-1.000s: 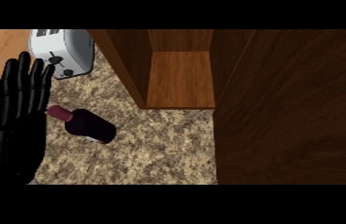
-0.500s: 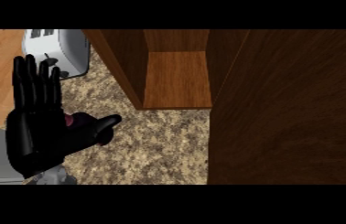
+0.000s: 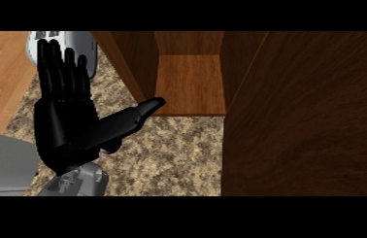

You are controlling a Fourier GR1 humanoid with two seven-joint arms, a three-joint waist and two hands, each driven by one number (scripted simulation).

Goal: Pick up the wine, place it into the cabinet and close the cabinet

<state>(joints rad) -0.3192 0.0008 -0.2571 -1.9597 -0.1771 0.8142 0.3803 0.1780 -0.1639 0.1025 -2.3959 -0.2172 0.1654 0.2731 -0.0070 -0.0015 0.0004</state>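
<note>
Well, the left hand (image 3: 66, 120) hovers over the counter (image 3: 172, 149), fingers straight; bottle hidden, nothing grasped, cabinet (image 3: 190, 84) open — everything's left to do.

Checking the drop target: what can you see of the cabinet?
The cabinet is dark brown wood with a lighter wood floor inside. It stands open on the speckled counter, nothing visible in the part that shows. Its door fills the view's right. The left hand's thumb points toward its front edge, not touching.
</note>
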